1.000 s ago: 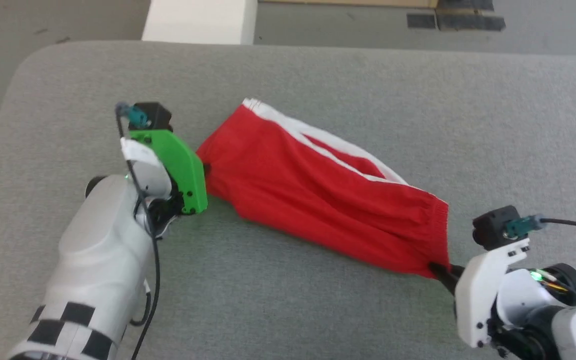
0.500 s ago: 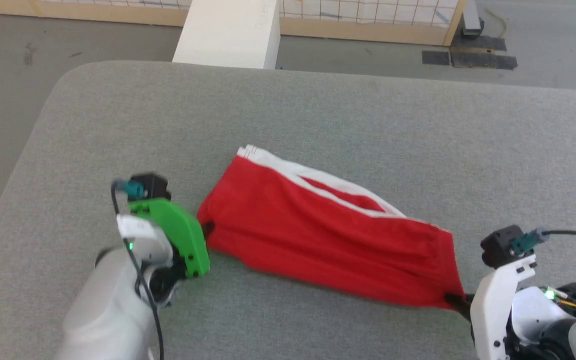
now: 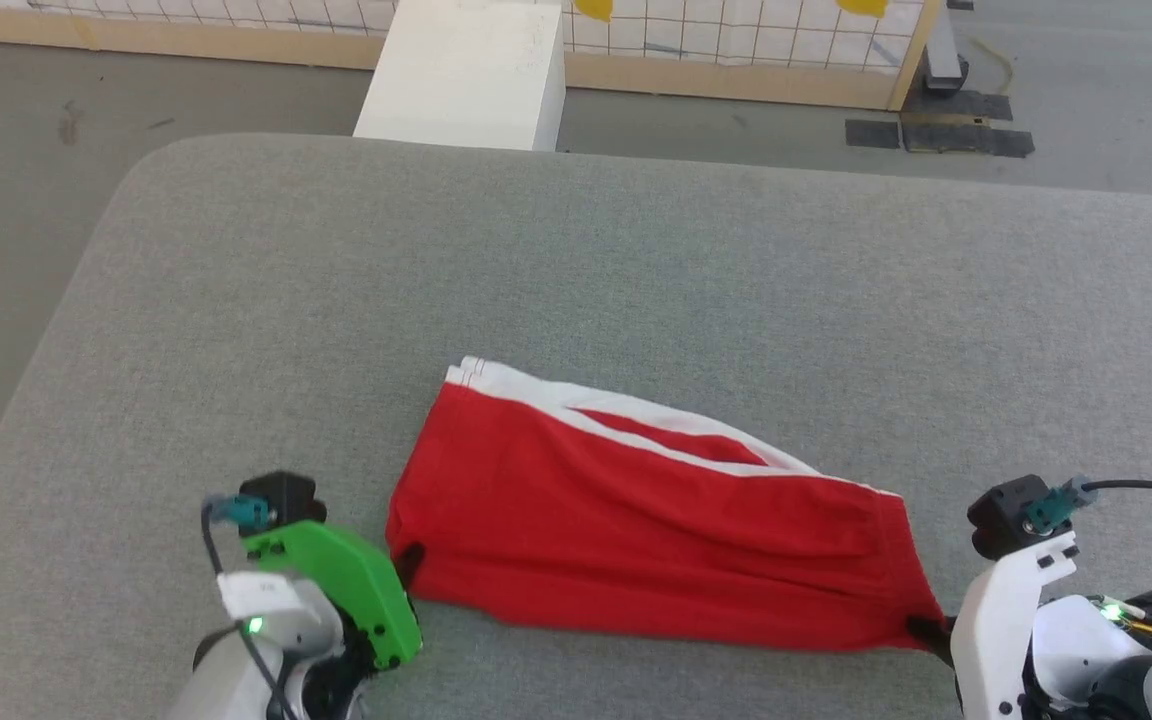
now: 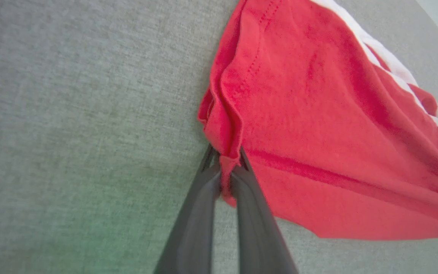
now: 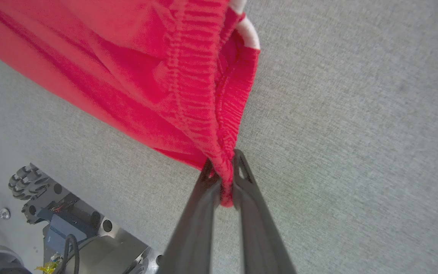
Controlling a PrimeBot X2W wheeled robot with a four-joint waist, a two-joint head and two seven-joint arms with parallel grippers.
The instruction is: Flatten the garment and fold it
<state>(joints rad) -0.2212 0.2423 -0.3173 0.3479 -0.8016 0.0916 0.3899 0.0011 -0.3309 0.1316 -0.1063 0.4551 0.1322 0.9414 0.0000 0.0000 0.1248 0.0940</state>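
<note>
left claw (image 4: 224, 167): pinching hem corner of red shorts (image 3: 636, 540). right claw (image 5: 223, 177): pinching waistband corner. shorts: stretched between them on grey table (image 3: 636, 260); light, limp, judged slippery; best gripped at stitched corners.

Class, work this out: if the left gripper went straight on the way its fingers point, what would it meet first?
The garment: the left gripper is shut on its corner, so going on would push straight into the red fabric, probably bunching it.
</note>
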